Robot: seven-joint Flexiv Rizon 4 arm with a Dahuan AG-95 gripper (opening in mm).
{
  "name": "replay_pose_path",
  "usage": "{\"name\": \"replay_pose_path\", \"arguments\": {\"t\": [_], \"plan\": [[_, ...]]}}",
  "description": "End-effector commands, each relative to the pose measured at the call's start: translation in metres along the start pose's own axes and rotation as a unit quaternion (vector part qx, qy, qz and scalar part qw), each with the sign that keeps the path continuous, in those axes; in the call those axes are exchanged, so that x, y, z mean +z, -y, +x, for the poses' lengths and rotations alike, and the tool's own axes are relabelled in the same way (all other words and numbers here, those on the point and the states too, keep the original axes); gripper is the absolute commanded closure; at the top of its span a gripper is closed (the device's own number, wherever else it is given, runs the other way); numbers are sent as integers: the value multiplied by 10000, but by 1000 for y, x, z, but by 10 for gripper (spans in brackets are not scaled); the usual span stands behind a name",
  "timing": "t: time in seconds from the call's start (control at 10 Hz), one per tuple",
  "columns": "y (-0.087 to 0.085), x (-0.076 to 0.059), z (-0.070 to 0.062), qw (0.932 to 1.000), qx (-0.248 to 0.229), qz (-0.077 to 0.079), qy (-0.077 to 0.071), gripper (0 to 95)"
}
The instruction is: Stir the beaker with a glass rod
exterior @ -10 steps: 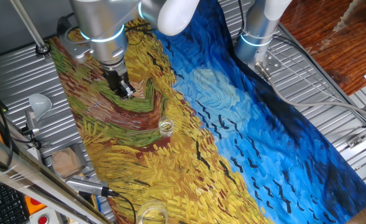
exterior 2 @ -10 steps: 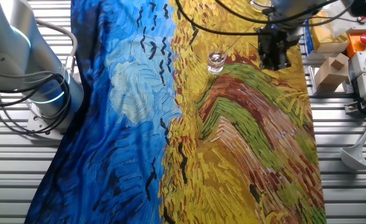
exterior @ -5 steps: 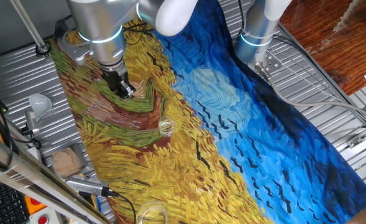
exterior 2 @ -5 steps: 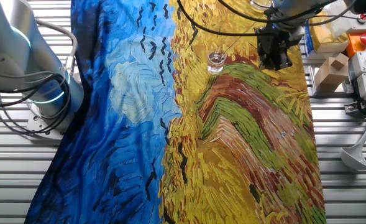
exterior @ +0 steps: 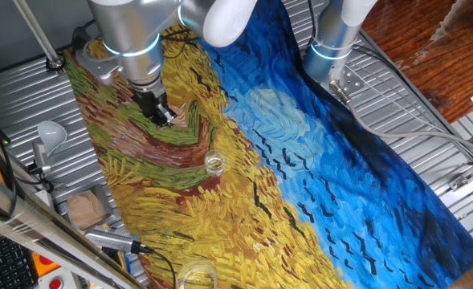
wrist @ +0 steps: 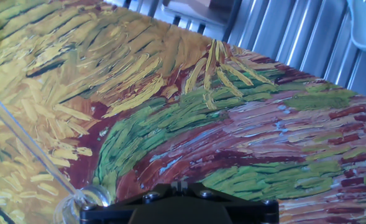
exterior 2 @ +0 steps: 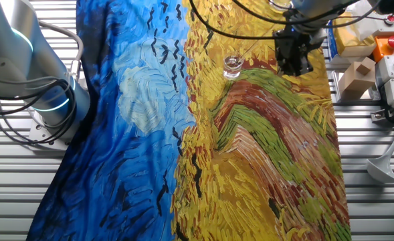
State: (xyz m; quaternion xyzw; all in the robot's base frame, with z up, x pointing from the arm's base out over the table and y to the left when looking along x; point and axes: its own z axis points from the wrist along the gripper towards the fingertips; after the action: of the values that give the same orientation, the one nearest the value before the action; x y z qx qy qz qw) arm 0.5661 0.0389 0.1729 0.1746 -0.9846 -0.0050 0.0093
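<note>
Painted cloth (exterior: 300, 160) over ribbed metal table (exterior: 413, 112)

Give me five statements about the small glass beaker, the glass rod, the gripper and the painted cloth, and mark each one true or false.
1. The small clear glass beaker stands upright on the yellow part of the painted cloth. True.
2. The gripper is directly over the beaker. False: it is off to one side, apart from it.
3. The thin clear glass rod lies slanted across the hand view. True.
4. The rod's tip is inside the beaker. True.
5. A wider clear glass vessel sits near the cloth's edge. True.
</note>
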Motion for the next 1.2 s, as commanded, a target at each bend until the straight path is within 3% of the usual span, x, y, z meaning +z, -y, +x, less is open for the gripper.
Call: {"name": "replay_pose_path", "arguments": {"t": [0.1, 0.5, 0.7, 1.2], "plan": [[0, 1, -1, 10000, 0, -58, 17, 950], [-2, -4, -4, 9999, 32, -108, 16, 950], [-6, -20, -14, 9998, 14, -149, -97, 950], [-22, -43, -34, 9996, 105, -243, -108, 950]]}}
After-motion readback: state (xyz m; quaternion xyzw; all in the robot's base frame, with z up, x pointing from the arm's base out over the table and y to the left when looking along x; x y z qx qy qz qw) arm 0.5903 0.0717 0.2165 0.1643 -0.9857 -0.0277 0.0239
